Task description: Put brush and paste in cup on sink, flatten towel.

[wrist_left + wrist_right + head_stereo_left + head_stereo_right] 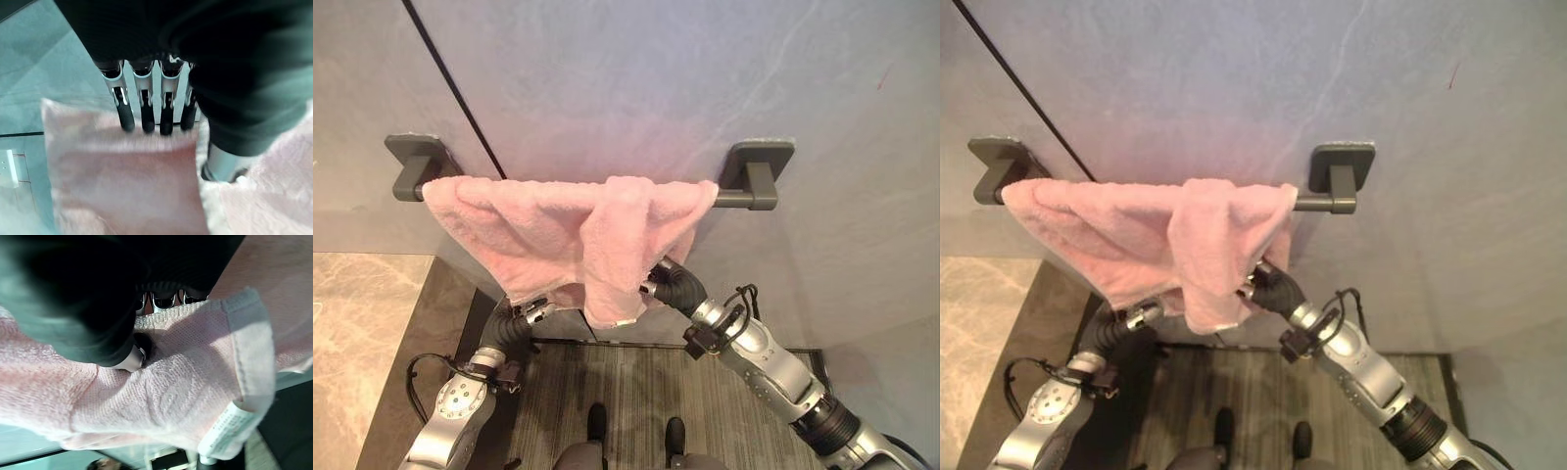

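Right robot hand (134, 355), at 5 o'clock under the bar, has its fingers closed on the pink towel (563, 235), pinching its hanging fold. Left robot hand (146, 105) at 7 o'clock holds straight fingertips on the hem. Head views show the towel bunched on the grey towel bar (744, 199)

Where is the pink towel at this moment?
In the left eye view the pink towel hangs bunched over the dark wall rail. The left hand is at its lower edge, the right hand at its hanging fold.
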Controlling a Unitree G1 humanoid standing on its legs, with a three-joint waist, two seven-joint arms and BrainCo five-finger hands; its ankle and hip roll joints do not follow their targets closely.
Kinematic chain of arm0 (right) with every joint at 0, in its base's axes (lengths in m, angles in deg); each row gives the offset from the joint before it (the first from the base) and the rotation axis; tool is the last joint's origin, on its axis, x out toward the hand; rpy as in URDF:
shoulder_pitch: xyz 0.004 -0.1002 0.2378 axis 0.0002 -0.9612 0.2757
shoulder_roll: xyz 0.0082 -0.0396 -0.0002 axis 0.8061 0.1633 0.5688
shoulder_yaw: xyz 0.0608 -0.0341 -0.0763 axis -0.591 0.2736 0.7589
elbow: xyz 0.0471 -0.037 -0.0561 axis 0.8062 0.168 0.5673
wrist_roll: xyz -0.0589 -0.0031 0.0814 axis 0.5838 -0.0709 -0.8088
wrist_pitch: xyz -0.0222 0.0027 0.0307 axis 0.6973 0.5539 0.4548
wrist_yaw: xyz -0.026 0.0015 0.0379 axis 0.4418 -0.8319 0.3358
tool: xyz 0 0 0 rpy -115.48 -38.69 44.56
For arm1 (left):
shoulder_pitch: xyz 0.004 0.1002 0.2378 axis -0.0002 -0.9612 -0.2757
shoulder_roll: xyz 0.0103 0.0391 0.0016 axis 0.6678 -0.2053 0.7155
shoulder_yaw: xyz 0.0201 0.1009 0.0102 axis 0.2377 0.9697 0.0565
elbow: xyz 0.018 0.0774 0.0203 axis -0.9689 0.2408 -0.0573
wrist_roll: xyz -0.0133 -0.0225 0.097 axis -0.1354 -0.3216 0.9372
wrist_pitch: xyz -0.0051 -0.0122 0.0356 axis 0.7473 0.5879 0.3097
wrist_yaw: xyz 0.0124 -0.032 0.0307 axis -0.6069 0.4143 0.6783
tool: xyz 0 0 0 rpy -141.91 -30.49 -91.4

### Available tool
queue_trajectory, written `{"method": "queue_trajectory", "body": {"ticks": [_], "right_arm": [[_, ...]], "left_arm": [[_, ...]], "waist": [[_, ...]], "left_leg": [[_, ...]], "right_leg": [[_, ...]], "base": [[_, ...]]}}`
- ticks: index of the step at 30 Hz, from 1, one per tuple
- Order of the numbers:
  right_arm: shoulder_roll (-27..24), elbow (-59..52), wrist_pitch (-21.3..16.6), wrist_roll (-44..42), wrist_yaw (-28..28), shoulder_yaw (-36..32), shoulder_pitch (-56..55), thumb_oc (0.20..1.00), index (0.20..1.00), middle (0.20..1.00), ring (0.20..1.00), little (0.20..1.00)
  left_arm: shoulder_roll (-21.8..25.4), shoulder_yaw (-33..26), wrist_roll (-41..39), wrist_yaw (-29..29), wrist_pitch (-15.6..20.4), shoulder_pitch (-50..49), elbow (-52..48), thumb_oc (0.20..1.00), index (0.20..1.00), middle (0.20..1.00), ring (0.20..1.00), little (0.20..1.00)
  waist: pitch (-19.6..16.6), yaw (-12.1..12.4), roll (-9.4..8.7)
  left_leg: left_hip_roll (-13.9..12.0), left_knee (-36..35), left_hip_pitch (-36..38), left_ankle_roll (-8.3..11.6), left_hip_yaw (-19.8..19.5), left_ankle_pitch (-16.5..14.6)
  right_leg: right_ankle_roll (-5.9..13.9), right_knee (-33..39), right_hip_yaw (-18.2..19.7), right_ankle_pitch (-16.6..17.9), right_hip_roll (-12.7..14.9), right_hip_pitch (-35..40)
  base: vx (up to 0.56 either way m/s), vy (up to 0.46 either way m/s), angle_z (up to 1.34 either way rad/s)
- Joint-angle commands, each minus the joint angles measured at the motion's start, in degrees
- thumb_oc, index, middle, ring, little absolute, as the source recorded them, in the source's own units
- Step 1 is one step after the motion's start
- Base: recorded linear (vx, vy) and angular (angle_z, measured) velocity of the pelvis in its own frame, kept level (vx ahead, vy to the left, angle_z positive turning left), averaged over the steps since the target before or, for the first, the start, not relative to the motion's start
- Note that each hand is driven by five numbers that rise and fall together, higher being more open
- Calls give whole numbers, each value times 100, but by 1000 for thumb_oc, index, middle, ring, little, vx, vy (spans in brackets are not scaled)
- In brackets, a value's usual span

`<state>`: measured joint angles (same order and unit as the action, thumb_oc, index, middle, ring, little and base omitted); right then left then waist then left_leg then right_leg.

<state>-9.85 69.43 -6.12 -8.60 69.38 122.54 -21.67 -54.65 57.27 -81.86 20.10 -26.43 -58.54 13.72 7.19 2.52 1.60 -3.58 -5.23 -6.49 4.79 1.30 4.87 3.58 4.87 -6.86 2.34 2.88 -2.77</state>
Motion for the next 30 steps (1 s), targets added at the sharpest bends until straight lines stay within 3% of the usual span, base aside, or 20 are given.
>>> {"method": "queue_trajectory", "body": {"ticks": [1,3,4,5,16,22,30], "right_arm": [[211,-90,-63,160,-18,96,-33,200,200,200,200,200],[220,-19,-40,228,-50,114,-79,200,200,200,200,200],[232,16,-30,246,-49,127,-86,200,200,200,200,200],[227,60,-31,267,-53,130,-96,200,200,200,200,200],[204,136,-43,346,-15,92,-150,200,200,200,200,200],[96,69,-33,349,-94,-14,-247,200,200,200,200,200],[178,98,-52,308,-62,80,-183,200,200,200,200,200]], "left_arm": [[213,21,109,62,191,174,75,200,200,200,200,200],[236,12,153,98,184,153,74,373,373,373,373,373],[239,25,157,105,182,156,99,570,570,570,570,570],[242,30,178,101,179,147,107,1000,1000,1000,1000,1000],[186,43,79,93,167,114,158,1000,1000,1000,1000,1000],[303,127,-315,417,77,-26,-27,1000,1000,1000,1000,1000],[140,332,27,211,130,374,319,1000,1000,1000,1000,1000]], "waist": [[-235,34,-342],[-244,35,-333],[-241,32,-329],[-247,32,-327],[-269,29,-357],[-265,12,-364],[-280,-50,-396]], "left_leg": [[-386,23,-180,356,83,133],[-373,23,-184,350,86,130],[-371,23,-186,348,89,132],[-370,23,-188,347,92,131],[-369,23,-192,343,94,128],[-386,23,-184,342,110,128],[-426,23,-183,367,127,129]], "right_leg": [[779,13,128,251,963,-74],[786,13,138,256,973,-85],[789,13,138,260,978,-90],[791,13,140,263,983,-94],[792,13,136,267,983,-114],[789,13,139,275,974,-113],[774,13,150,260,946,-123]], "base": [[0,0,0],[0,0,0],[0,0,0],[0,0,0],[0,0,0],[0,0,0],[0,0,0]]}}
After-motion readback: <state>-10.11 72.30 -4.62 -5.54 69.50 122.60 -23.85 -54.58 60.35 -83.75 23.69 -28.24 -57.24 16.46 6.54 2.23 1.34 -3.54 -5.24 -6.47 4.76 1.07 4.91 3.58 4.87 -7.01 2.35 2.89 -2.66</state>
